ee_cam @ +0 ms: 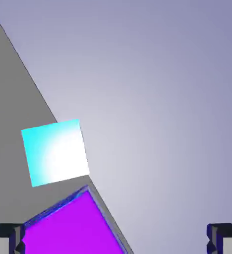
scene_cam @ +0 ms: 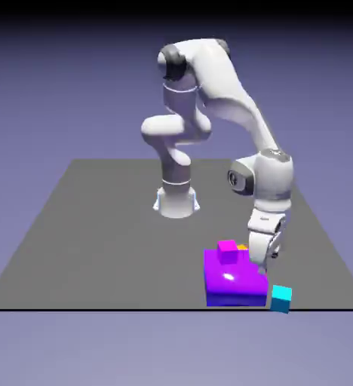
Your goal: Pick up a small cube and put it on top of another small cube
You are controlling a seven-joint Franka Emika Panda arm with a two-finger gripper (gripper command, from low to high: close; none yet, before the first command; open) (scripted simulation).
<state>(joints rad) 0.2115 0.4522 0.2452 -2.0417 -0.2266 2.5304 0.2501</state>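
Your two-finger gripper is open, its fingers set wide apart, and you have it pointing down near the right-hand side of the big purple block in the exterior view. The small cyan cube sits right at the table's front edge, toward the front corner on the exterior view's right, just beside the block. In the hand view you see its bright top face, with the table edge passing behind it and the block's corner close by. The block lies near that same front edge. A small magenta cube rests on top of it, toward its back, and you can make out part of a small yellow-orange cube behind the block, mostly hidden.
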